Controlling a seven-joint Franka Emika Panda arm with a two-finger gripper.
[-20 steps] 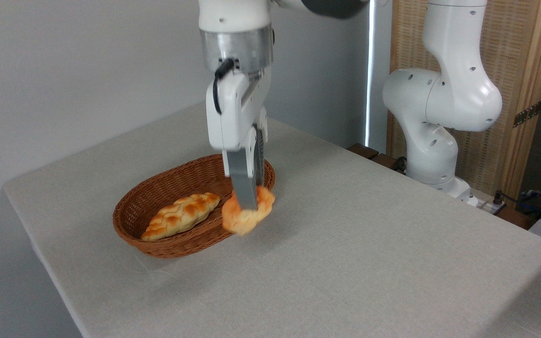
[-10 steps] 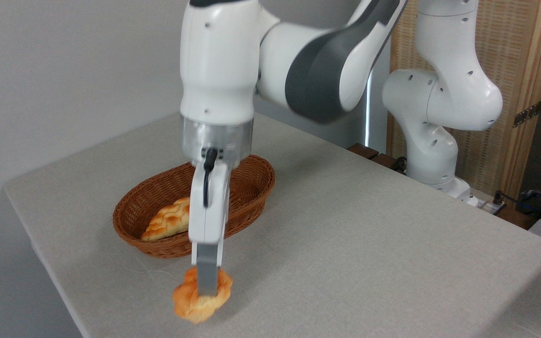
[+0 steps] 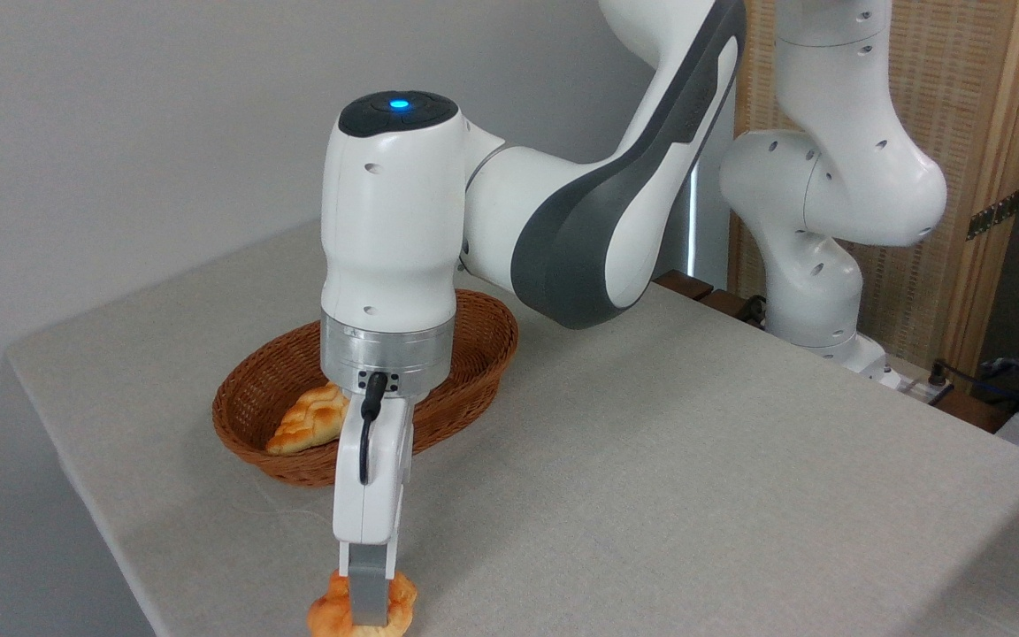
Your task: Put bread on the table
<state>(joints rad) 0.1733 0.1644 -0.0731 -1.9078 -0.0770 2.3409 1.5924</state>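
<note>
Bread: the small knotted bun sits at the very bottom edge of the picture, pinched between the fingers of the hand; whether its underside touches the cloth cannot be told, since the frame cuts it off.
Hand: pointing straight down, one grey finger across the bun's front, pressed in on the bread.
Bench: the grey-beige cloth top lies under and all around the hand, with its near-left border close beside the bun.
Step in hand: setting down. Done well, this likely means lowering until the bun rests on the cloth, spreading the fingers only then, and lifting straight up so the glazed crust is not dragged.
Risk: the spot is close to the bench's edge, so a release from height could let the bun roll off.
Basket: the brown wicker basket stands behind the hand, apart from the bun.
Loaf: a braided loaf lies inside it, partly hidden by the wrist.
</note>
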